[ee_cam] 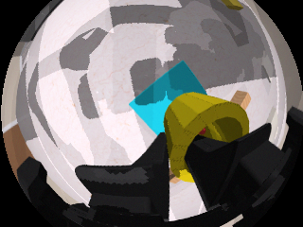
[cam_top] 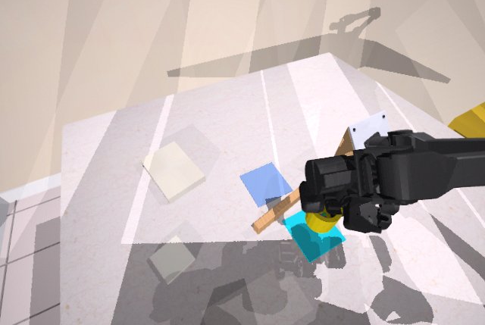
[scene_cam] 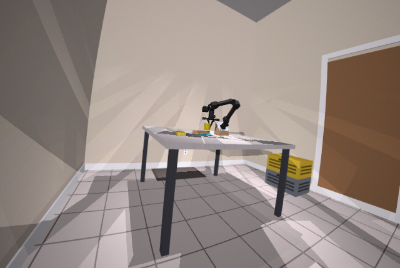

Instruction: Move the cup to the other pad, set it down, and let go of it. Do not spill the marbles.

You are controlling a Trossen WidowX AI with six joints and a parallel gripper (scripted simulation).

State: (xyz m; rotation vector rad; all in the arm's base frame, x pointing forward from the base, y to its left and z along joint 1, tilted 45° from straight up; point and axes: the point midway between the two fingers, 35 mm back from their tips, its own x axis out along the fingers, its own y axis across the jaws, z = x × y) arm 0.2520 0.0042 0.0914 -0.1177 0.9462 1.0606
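Note:
My gripper is shut on the wall of the yellow cup. The cup hangs above the table, roughly upright, and overlaps the cyan pad in the top view. A red marble shows inside the cup in the wrist view; other marbles are mostly hidden. The blue pad lies across the wooden bar from the cyan pad, with nothing on it.
The low wooden bar lies between the two pads. A wooden block with a white sloping face stands beside the arm. Two cream blocks lie farther left. A yellow block is on the table.

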